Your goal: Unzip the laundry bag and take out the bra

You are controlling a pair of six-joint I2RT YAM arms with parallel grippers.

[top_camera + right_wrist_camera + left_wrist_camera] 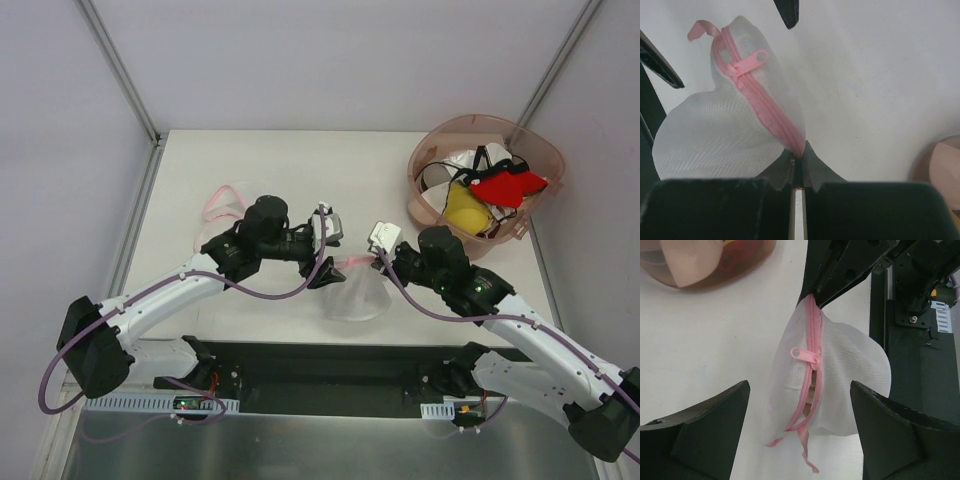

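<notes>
Plainly, the left gripper (pixel 329 250) gaped wide, facing the laundry bag (pixel 356 296), which hung between both grippers. Light, floppy mesh would likely slump; its pink zipper pull (pixel 805 354) looked the surest hold. The right gripper (pixel 798 160) clamped the zipper's end.

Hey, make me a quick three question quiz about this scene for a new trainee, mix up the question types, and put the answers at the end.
1. True or false: the right tool is pinched shut on the pink zipper rim of the laundry bag.
2. Multiple choice: in its own wrist view, the left tool is A) open, with the bag between its fingers; B) shut on the zipper pull; C) shut and empty.
3. Fill in: the zipper pull is coloured ____.
Key: 1 true; 2 A; 3 pink.
</notes>
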